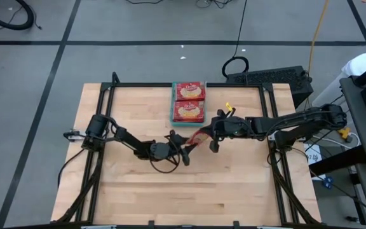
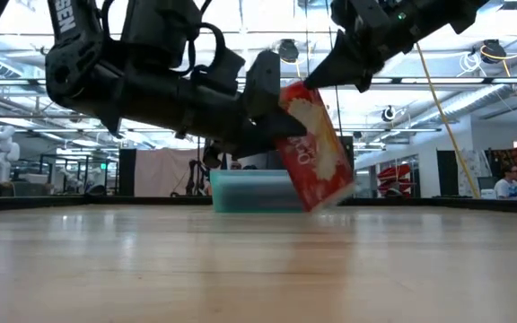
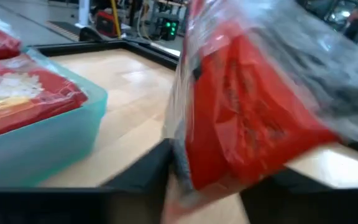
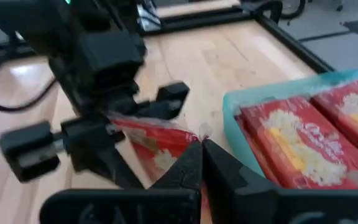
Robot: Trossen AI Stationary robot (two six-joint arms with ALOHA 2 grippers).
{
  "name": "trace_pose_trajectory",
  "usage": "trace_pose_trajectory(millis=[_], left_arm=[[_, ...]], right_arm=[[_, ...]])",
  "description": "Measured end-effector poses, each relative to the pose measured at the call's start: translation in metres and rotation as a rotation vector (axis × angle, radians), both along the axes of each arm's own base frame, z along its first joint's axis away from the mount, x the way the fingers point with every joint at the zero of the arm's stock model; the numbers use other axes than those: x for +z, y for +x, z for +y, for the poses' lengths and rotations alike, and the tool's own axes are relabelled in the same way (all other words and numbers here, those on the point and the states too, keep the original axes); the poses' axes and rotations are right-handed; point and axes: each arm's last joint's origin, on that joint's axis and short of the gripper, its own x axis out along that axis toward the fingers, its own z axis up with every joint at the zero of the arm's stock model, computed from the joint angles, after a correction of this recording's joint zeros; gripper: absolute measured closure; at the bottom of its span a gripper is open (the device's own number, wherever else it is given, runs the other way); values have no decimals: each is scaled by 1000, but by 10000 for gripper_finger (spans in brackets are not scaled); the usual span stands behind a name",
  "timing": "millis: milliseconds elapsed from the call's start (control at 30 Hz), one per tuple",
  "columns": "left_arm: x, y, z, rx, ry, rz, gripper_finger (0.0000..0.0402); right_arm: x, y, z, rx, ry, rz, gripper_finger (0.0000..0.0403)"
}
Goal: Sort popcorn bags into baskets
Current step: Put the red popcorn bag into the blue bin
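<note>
Over your wooden table (image 1: 138, 184), right gripper (image 4: 201, 144) pinches the red popcorn bag (image 2: 317, 148); left gripper (image 1: 184, 152) clamps its other end beside the teal basket (image 1: 172, 113).

Wooden table, taped grey floor, workshop room behind.

The pale wooden table (image 1: 138, 191) spreads beneath the left gripper (image 1: 186, 150) and right gripper (image 1: 204, 135), ringed by a black frame (image 1: 189, 84). Beyond the right gripper, past the table's far edge, a looped black cable (image 1: 234, 64) and a yellow cable (image 1: 317, 32) lie on the floor (image 1: 119, 25). Far behind both grippers stand a white humanoid figure (image 2: 2, 149) and a seated person (image 2: 510, 184).
</note>
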Motion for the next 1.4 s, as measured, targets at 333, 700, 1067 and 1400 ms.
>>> trace_pose_trajectory(millis=[333, 700, 1067, 1400], left_arm=[[18, -7, -4, -117, 122, 147, 372], [72, -43, 8, -291, 221, 449, 376], [69, -53, 10, -359, 241, 571, 379], [67, -55, 10, -361, 239, 597, 374]], right_arm=[[-2, -8, 3, 66, 85, 67, 395], [35, 5, 18, 190, 17, 3, 234], [-4, 77, 24, 258, -103, 178, 171], [-35, 95, 20, 319, -62, 352, 285]])
